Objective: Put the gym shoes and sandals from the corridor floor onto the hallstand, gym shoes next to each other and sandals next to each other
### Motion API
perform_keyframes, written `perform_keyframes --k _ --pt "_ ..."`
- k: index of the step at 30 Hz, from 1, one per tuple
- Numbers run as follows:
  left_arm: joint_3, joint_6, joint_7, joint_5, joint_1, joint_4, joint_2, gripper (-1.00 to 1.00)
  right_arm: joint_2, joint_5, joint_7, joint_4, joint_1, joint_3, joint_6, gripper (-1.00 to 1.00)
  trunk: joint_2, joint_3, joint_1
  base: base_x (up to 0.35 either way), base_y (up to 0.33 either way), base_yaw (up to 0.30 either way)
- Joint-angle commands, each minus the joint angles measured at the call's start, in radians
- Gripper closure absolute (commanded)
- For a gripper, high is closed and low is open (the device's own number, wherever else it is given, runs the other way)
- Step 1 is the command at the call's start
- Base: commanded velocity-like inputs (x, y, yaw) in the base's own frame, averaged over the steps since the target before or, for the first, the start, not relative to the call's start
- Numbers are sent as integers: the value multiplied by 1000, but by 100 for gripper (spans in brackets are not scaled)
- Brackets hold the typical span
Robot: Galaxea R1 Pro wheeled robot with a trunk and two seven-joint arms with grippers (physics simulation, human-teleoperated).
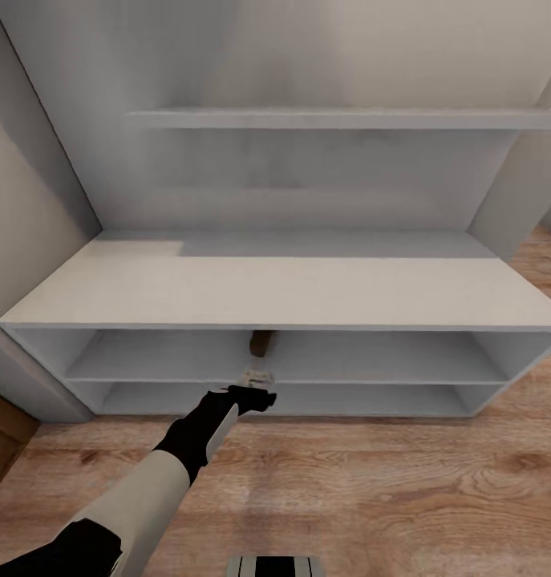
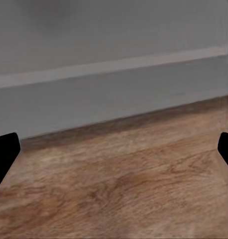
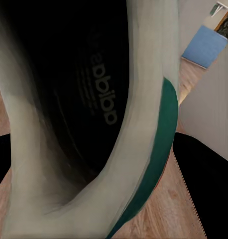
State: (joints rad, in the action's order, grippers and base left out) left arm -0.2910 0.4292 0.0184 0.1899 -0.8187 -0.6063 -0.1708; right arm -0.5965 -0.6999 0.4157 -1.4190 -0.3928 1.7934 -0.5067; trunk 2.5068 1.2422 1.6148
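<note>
Gym shoe (image 3: 144, 149) fills the right wrist view, clamped in the right hand (image 3: 114, 174); dark fingers (image 3: 203, 174) flank it. Insole print reads "adidas". Green stripe on cream upper. One brown sandal (image 1: 261, 343) lies on the hallstand's (image 1: 275, 280) upper open shelf, at mid-width. Left hand (image 1: 259, 385) hovers just before the lower shelf edge, fingers (image 2: 4, 154) spread wide, holding nothing. Surface bare; corridor floor (image 1: 387, 481) open in front.

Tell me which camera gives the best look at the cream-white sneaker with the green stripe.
The right wrist view: the cream-white sneaker with the green stripe looms close, its dark inside and lettering plain, apparently held by the right claw. The head and left wrist views give no look at it.
</note>
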Motion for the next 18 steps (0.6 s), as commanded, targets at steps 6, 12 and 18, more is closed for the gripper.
perform_keyframes --k 6,12,18 --pt "-1 4 -2 7 0 -3 1 -100 -1 -8 12 -1 -1 2 -1 100 0 1 -1 -350 0 0" --pt "0 -83 -5 7 0 -14 1 -100 -1 -6 13 -3 -1 3 -1 100 0 1 -1 -350 0 0" --pt "-1 -113 -5 6 2 -16 3 -100 16 -5 14 -4 -1 4 0 100 0 1 -1 -350 0 0"
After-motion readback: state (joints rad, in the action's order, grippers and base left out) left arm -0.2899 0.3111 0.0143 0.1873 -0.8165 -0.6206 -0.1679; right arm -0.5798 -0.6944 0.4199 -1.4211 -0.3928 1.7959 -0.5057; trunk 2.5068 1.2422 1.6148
